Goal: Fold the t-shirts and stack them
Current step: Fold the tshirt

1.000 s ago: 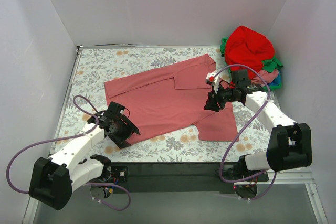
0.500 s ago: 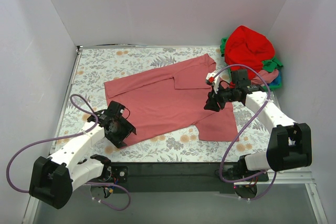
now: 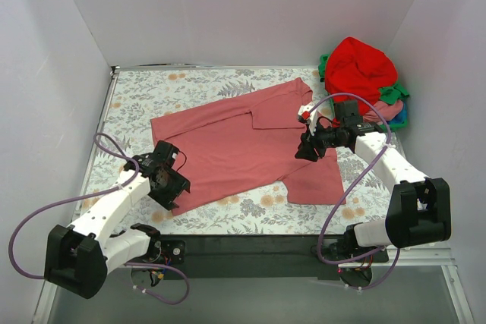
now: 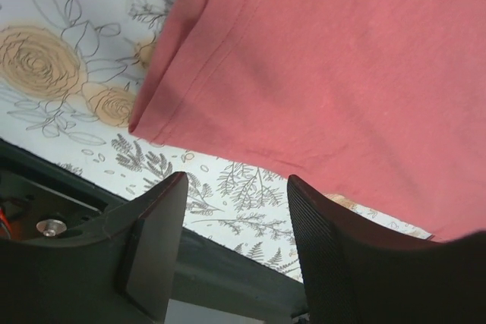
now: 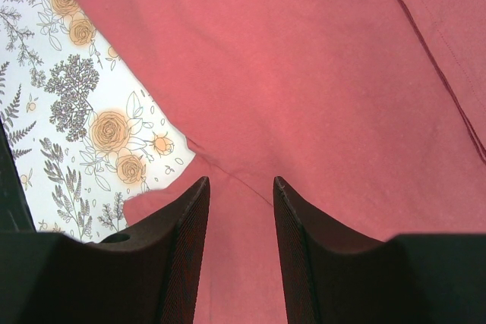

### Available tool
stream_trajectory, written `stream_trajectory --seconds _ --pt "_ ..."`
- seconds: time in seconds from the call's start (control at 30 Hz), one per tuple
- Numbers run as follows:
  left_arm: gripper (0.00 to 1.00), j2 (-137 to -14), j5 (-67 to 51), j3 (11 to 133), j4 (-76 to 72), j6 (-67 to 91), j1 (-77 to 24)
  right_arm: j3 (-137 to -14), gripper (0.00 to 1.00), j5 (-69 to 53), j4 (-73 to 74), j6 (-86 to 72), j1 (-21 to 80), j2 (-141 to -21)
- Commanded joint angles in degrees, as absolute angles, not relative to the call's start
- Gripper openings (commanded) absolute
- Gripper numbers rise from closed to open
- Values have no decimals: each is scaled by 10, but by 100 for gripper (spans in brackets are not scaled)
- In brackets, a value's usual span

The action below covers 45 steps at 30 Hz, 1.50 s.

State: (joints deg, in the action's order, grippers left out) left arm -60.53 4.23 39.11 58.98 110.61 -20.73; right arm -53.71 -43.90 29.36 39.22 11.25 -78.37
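A dusty rose-pink t-shirt (image 3: 235, 142) lies spread flat on the floral table cloth, its hem to the left and one sleeve at the near right. My left gripper (image 3: 173, 191) is open and empty at the shirt's near-left corner; the left wrist view shows that hem corner (image 4: 163, 104) just beyond the fingers. My right gripper (image 3: 305, 152) is open and empty, hovering over the shirt by the near-right sleeve (image 5: 250, 263). A heap of other t-shirts, bright red (image 3: 358, 66) on top with green (image 3: 393, 94) and pink (image 3: 383, 111) beneath, sits at the far right.
The floral cloth (image 3: 152, 89) covers the table. White walls enclose the left, back and right. The black front edge (image 3: 243, 244) runs below the cloth. A purple cable (image 3: 114, 153) loops beside the left arm.
My left gripper has moved up and to the left along the shirt's near-left edge. The right arm and the shirt have not moved.
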Motion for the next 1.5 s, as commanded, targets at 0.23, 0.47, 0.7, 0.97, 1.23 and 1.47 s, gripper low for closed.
stream_trajectory --seconds 0.23,0.47,0.7,0.97,1.23,1.47 --pt "43 -599 35 343 630 1158 -205 -536 46 -446 283 397 110 -781" --pt "40 -607 73 338 621 1170 -204 -537 46 -446 284 398 110 -785" --pt "36 -649 80 338 589 1166 -204 -536 46 -445 285 398 106 -787" --pt "34 -648 77 318 578 1167 -202 -536 46 -446 284 398 105 -789" --pt "34 -651 71 316 579 1168 -202 -537 46 -446 285 398 103 -789" --pt "19 -662 76 308 568 1171 -201 -538 46 -446 286 399 98 -787"
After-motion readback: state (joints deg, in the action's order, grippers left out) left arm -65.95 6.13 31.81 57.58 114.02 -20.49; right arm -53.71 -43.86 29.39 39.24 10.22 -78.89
